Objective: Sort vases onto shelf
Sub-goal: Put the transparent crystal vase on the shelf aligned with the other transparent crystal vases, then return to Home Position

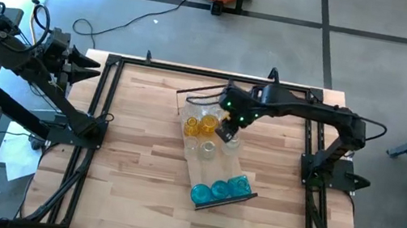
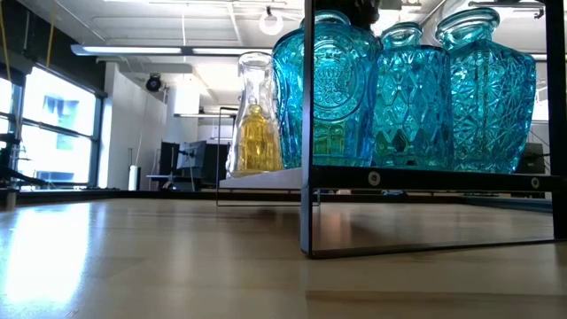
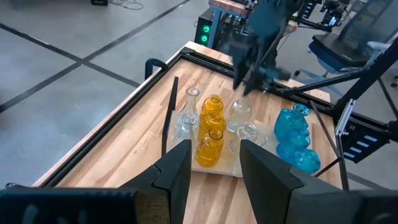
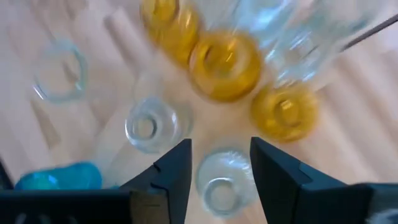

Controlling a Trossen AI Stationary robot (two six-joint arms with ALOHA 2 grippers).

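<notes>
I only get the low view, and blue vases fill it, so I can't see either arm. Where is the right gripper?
Observer: The right gripper hangs over the middle of the shelf, beside the amber vases.
Operator: Holding anything?
Observer: Its fingers are open, with a clear vase showing between them. I cannot tell whether they touch it.
Operator: How many amber ones? I see one.
Observer: Three, in a row in the left wrist view.
Operator: And the left arm?
Observer: The left gripper waits open off the table's left edge.
</notes>
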